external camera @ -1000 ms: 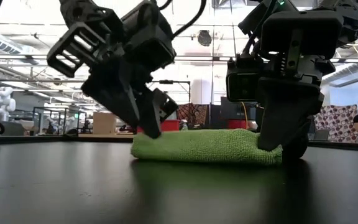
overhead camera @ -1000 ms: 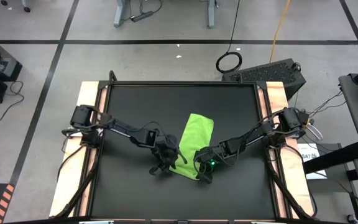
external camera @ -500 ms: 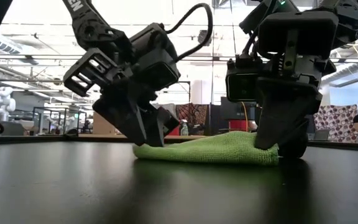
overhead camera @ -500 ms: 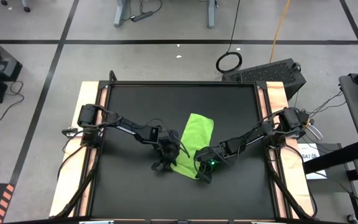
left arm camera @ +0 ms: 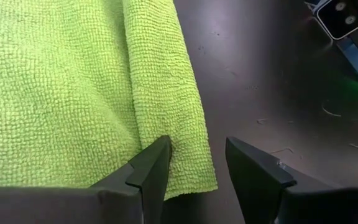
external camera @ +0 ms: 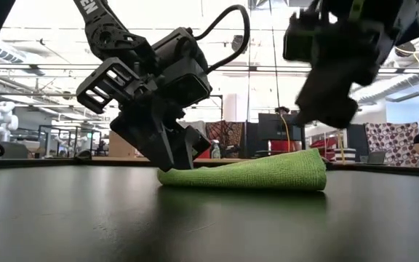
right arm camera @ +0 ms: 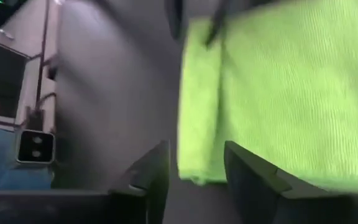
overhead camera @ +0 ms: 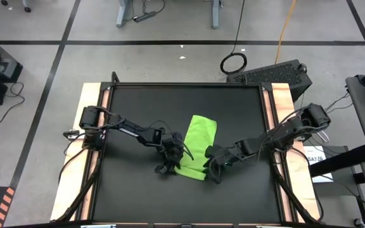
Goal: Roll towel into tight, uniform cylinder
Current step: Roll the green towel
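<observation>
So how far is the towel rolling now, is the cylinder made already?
Not yet. Done: the towel is folded into a narrow strip, thicker at its right end in the low view. In hand: the left gripper sits low at one near corner, jaws open; the right gripper is lifted off the other, jaws open. Left: the whole tight roll.

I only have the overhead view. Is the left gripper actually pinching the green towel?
Observer: No. The left gripper is open, and its fingertips straddle the towel's folded edge near a corner.
Operator: And the right one?
Observer: The right gripper is open too, with nothing between its fingertips.
Operator: Is it down on the table?
Observer: No. Seen from table height, it hangs above the towel's thicker end, clear of the cloth.
</observation>
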Robot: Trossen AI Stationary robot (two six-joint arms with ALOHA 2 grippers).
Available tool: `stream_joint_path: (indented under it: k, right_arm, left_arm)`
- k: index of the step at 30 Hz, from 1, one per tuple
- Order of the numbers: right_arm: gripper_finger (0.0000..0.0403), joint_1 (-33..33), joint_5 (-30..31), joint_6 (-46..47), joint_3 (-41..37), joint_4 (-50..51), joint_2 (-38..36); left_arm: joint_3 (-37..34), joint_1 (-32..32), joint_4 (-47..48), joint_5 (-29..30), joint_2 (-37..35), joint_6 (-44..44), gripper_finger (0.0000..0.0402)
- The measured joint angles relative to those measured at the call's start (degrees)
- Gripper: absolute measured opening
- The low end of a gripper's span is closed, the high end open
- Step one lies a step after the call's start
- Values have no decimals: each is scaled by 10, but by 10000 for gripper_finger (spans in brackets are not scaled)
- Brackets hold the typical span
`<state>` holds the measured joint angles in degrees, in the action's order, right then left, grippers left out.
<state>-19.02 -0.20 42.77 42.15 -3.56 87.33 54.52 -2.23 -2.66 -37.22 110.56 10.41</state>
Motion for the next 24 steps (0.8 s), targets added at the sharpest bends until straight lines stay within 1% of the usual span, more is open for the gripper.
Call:
stream_joint_path:
  k: [5, 11, 14, 16, 18, 22, 24]
  right_arm:
    - [147, -15, 12, -50, 1, -74, 6]
    - [131, -53, 73, -180, 1, -79, 8]
    - [130, -71, 97, -201, 1, -74, 8]
    - [138, -81, 129, -207, 1, -55, 8]
    - [155, -90, 153, -214, 1, -46, 8]
    - [200, -93, 155, -230, 2, -43, 21]
    - [213, -96, 155, -229, 2, -36, 37]
  left_arm:
    - [0, 0, -9, 4, 0, -2, 168]
    - [-1, 0, -25, 7, 1, -16, 168]
    - [-1, 1, -26, 7, 1, -30, 168]
    - [-1, 1, -27, 6, 0, -38, 168]
    - [-1, 1, -28, 2, 1, -41, 168]
    - [-1, 1, -29, 2, 1, -41, 168]
    - [-1, 1, -30, 1, 0, -41, 168]
